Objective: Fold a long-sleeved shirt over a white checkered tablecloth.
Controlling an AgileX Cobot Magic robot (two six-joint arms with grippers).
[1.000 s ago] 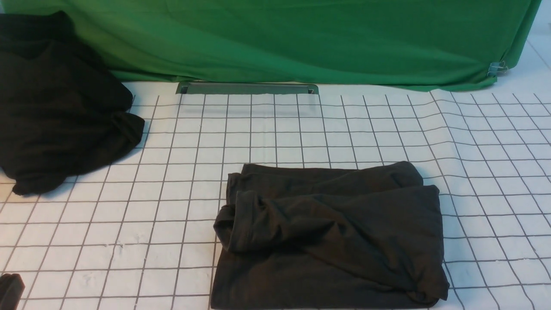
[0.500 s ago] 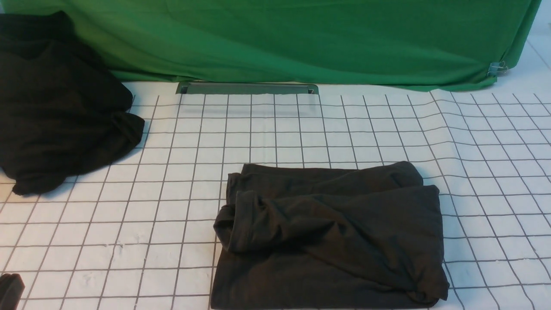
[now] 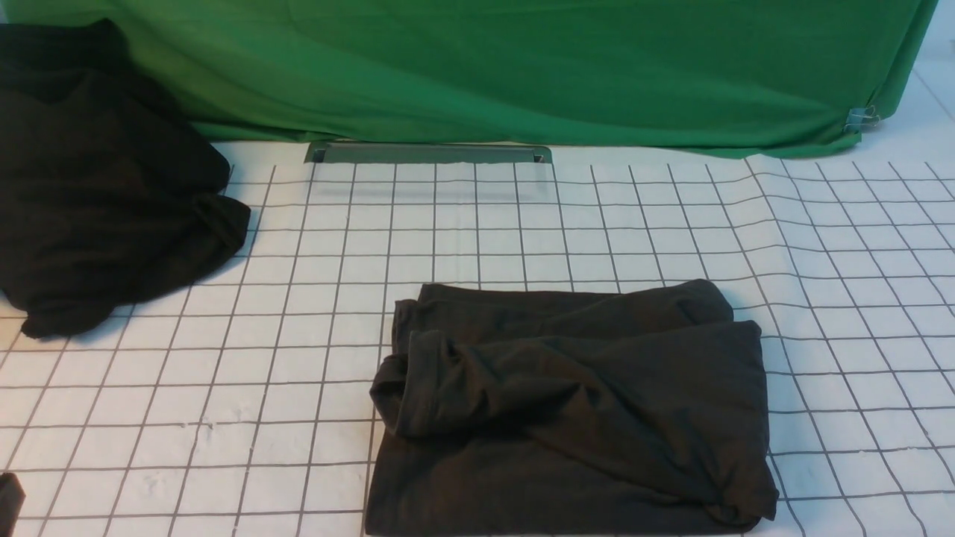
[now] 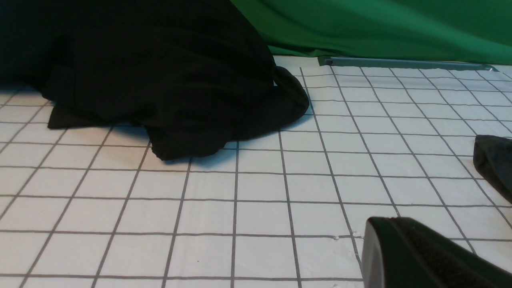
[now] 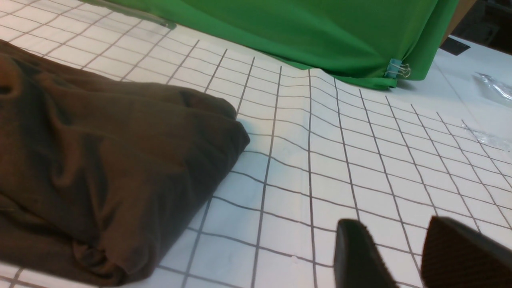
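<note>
The long-sleeved shirt (image 3: 571,406) lies folded, unmoved, on the white checkered tablecloth (image 3: 477,224) while the left hand (image 3: 9,501), pressed together, slips slightly left and the right hand (image 5: 400,256) hangs apart, empty: likely finished.

Left gripper (image 4: 424,256) with jaws together, right gripper (image 5: 404,256) with jaws parted, both empty.

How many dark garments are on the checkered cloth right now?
2: the folded long-sleeved shirt near the middle front, and a plain black garment heap at the far left edge. Nothing else is visible.
</note>
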